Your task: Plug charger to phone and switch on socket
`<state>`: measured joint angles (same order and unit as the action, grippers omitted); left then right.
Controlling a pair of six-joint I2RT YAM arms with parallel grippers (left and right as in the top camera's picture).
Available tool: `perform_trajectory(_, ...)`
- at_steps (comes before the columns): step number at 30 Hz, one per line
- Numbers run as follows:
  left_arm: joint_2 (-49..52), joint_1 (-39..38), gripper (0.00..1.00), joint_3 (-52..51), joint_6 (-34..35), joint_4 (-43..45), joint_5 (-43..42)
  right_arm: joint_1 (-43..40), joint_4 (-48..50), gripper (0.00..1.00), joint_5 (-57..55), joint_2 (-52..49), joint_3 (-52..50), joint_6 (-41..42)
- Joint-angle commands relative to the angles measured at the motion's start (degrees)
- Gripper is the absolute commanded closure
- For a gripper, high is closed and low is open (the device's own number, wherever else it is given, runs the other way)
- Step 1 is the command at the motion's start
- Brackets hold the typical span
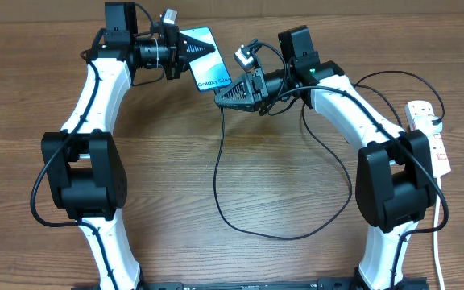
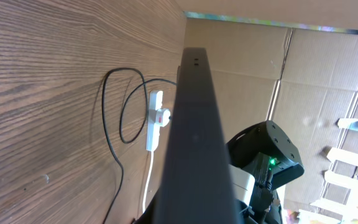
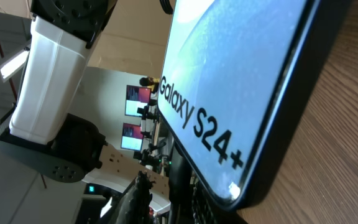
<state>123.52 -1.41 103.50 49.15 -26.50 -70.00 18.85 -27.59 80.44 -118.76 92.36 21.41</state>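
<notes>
Wood table (image 1: 176, 161) has wide free room in the centre btw the two arms, and the socket (image 1: 429, 133) lies at far right, well apart from the phone (image 1: 209, 64). The phone is near the far edge, tilted, w/ left gripper (image 1: 190, 48) clamped tight on its upper end. Right gripper (image 1: 225, 95), nearly closed on the charger (image 1: 215, 181) end, is at the phone's lower edge.

The left arm (image 1: 95, 89) and right arm (image 1: 349, 105) share glossy white curved links, each broken by a bulky black elbow housing (image 1: 83, 173) with thin black cables looping past it. Beyond that housing, the wrists, the left hand (image 1: 188, 47) and the right hand (image 1: 224, 98) are matte black; a small green light (image 1: 312, 71) glows on the right wrist block.
</notes>
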Motion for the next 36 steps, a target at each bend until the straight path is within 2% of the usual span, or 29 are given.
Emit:
perform_trajectory(1,-1.77,-0.39,0.96,0.04,1.27,0.59,-2.03,0.37,0.35,0.81,0.87,1.6,0.61,0.07)
perform_trajectory(4,-1.77,-0.81,0.96,0.04,1.27,1.73,-2.05,0.44,0.37,0.84,1.57,1.6,0.61,0.02)
perform_trajectory(11,-1.77,-0.98,0.96,0.04,1.7,2.95,-4.66,0.42,0.5,0.84,1.7,1.6,0.61,0.04)
perform_trajectory(12,-1.77,-0.98,0.96,0.04,1.7,3.23,-5.09,0.42,0.57,0.93,1.7,1.6,0.61,0.02)
perform_trajectory(13,-1.77,-0.98,0.96,0.04,1.66,3.23,-5.27,0.42,0.57,0.96,1.7,1.6,0.61,0.04)
perform_trajectory(21,-1.77,-0.98,0.96,0.04,0.87,3.5,-7.28,0.42,0.55,0.96,1.77,1.6,0.61,0.04)
perform_trajectory(28,-1.77,-1.05,0.96,0.04,-3.89,3.41,-11.23,0.42,0.55,0.96,2.8,1.6,0.61,0.04)
perform_trajectory(36,-1.77,-2.43,0.96,0.04,-3.98,3.45,-11.54,0.42,0.96,0.96,1.07,1.6,0.61,0.15)
